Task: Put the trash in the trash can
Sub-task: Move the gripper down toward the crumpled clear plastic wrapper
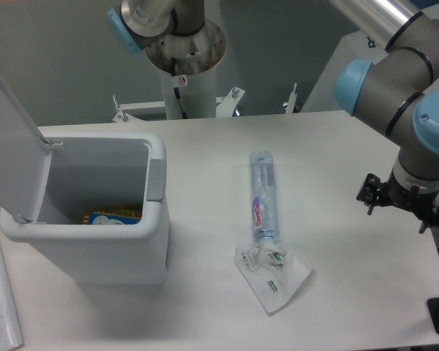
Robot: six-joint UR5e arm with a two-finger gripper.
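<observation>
Trash can point(95, 219) at 9 o'clock on worktop point(351, 168), lid point(11, 146) hinged open and upright, grey tab point(156, 179) on right rim; coloured items visible at bottom. Bottle point(263, 196) lying flat near centre, long axis 12-to-6, lower end touching pouch point(273, 276). Pouch flat at 5 o'clock. Gripper point(404, 205) at 3 o'clock, well apart from both; jaws open and empty.
</observation>
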